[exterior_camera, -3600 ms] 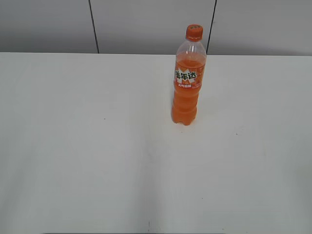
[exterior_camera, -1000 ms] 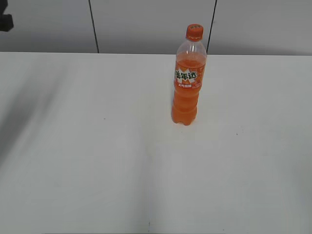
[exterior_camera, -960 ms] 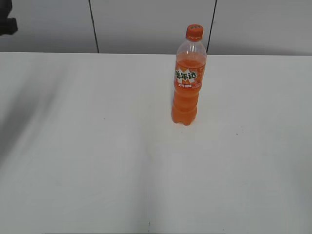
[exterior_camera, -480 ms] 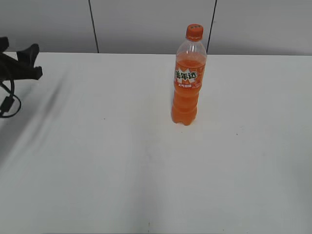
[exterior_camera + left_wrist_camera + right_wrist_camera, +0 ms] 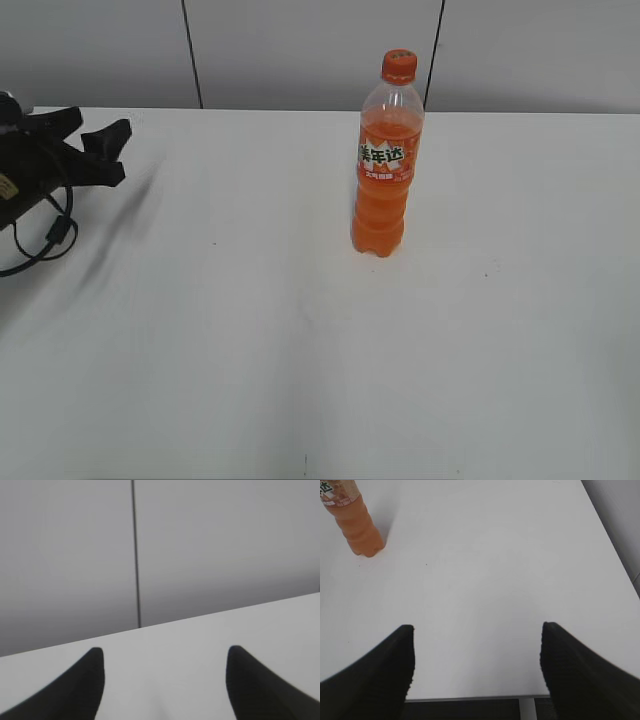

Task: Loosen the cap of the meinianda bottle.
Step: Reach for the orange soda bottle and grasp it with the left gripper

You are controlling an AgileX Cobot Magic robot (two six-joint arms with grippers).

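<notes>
Bottle upright and alone, that's the picture: the meinianda bottle (image 5: 383, 165) stands on the white table (image 5: 300, 350), right of centre and toward the back, the cap (image 5: 398, 66) seated on top, nothing touching either. Over at the far left edge the left gripper (image 5: 98, 145) hangs above the table with its fingers spread wide and nothing between them, well apart from the bottle. Its own camera shows only wall and table edge past the tips. The right gripper (image 5: 477, 650) is out of the exterior view, yet its wrist camera shows both fingers (image 5: 380, 665) splayed wide over bare table, empty, with the bottle's lower half off in the top-left corner.

Now the risks (and this is judgement). A tall, narrow bottle tips easily, so a sideways nudge from an arriving finger could topple it. If one gripper doesn't hold the body firmly, twisting the small ribbed cap may simply spin the whole bottle.
</notes>
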